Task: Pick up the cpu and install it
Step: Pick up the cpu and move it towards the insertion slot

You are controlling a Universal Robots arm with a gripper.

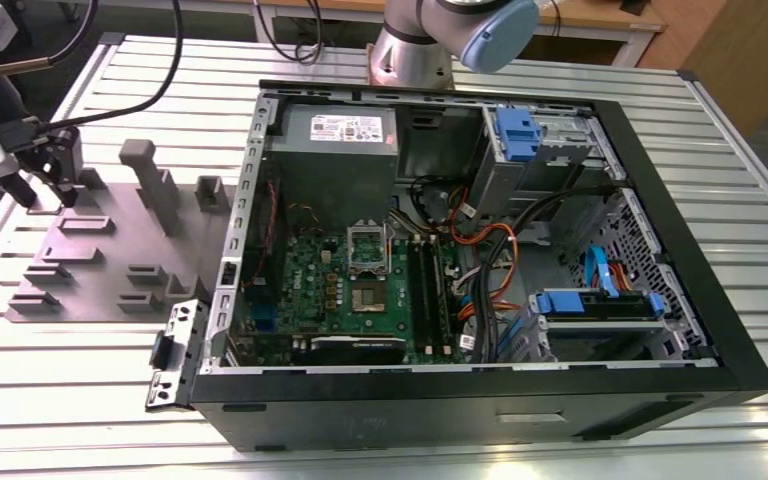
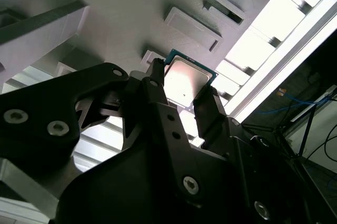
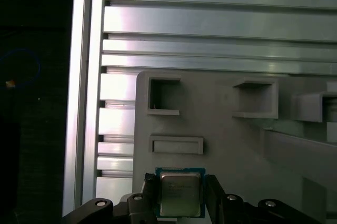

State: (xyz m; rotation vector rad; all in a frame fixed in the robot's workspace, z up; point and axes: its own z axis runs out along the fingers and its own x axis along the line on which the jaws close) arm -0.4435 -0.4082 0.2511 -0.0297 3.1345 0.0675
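The gripper [image 1: 45, 192] hangs over the grey tray [image 1: 91, 290], at the corner farthest from the open computer case [image 1: 491, 420]. The case stands just beside the tray, on the exterior view's right. The gripper's two black fingers [image 2: 158, 103] are clamped on the cpu [image 2: 187, 79], one on each of two opposite edges. Both wrist views show the chip's silvery top with a thin blue-green rim round it (the underside is hidden). In the first wrist view the cpu [image 3: 180, 193] sits between the fingertips over the tray [image 3: 226, 150], near a shallow oblong recess [image 3: 176, 145]. It does not touch the tray. Tray and case rest on a slatted metal table [image 1: 77, 410]. Inside the case, well apart from the tray, lies the green motherboard [image 1: 337, 290].
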